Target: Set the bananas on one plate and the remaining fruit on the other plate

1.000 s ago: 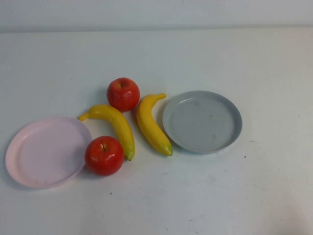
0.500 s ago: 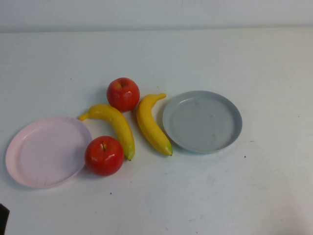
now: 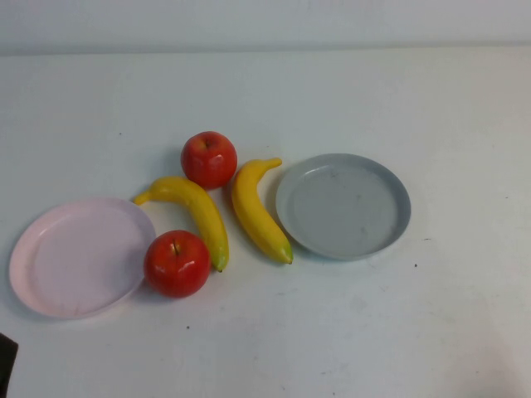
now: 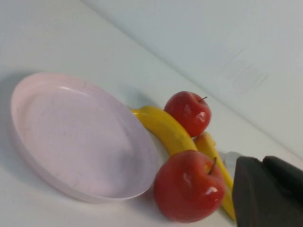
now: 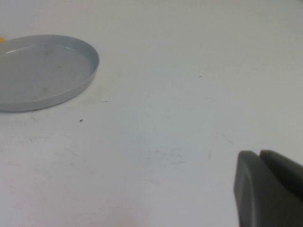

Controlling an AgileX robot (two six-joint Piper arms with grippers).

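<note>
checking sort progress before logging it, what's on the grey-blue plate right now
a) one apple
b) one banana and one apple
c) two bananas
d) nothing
d: the grey-blue plate holds nothing; both bananas and both apples lie on the table between it and the pink plate. The left gripper is just at the near left edge of the high view; the right gripper shows only in its own wrist view.

We see little of our body: the left hand and right hand are dark grey, blocky, matte shapes at lower right.
</note>
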